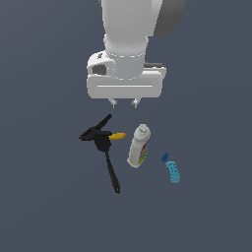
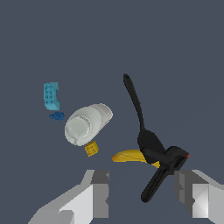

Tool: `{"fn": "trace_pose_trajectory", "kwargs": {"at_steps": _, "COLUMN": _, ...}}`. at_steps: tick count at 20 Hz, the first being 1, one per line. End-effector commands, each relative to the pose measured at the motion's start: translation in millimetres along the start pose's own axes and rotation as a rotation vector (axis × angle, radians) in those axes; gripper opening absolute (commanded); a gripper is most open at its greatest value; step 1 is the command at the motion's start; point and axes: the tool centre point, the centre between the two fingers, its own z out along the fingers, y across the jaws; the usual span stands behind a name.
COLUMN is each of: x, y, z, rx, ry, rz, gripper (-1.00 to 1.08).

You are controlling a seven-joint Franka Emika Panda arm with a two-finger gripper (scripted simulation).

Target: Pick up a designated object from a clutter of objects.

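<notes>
Although it looks small: the black tool (image 1: pixel 98 129) is probably light, hard and stiff, so it should not bend or squash when pinched.
Where it is: on the table (image 1: pixel 44 206), at the exterior view's left end of the clutter, lying across the black spatula (image 1: pixel 109 165) head and the yellow banana (image 1: pixel 117 136).
Long way: 1 thin arm runs up toward the robot and to the exterior view's right; the fatter end with the side prong sits lower, to that view's left.
Red tip: a tiny red spot shows at the fat end in the wrist view (image 2: pixel 187 155).
Best place to hold: the thin straight arm, I think, pinched across its narrow sides, away from the banana.
Slip risk: the matte skin should not be very slippery, but it rests on other things and may wobble.
Gripper: the gripper (image 2: pixel 142 192) hangs above with its 2 fingers wide apart, holding nothing.
Neighbours: the white bottle (image 1: pixel 139 146), blue brick (image 1: pixel 173 172) and tiny blue piece (image 1: pixel 165 157) lie apart from it.
</notes>
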Motion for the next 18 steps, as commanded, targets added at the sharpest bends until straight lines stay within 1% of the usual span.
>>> {"fn": "trace_pose_trajectory", "kwargs": {"at_steps": 1, "x": 0, "y": 0, "z": 1, "rx": 0.002, "ry": 0.0, "rz": -0.007, "gripper": 0.28}}
{"fn": "trace_pose_trajectory", "kwargs": {"at_steps": 9, "x": 0, "y": 2, "z": 12, "rx": 0.02, "ry": 0.005, "rz": -0.072, "gripper": 0.28}}
{"fn": "trace_pose_trajectory", "kwargs": {"at_steps": 18, "x": -1, "y": 7, "z": 37, "rx": 0.056, "ry": 0.021, "rz": -0.215, "gripper": 0.28}}
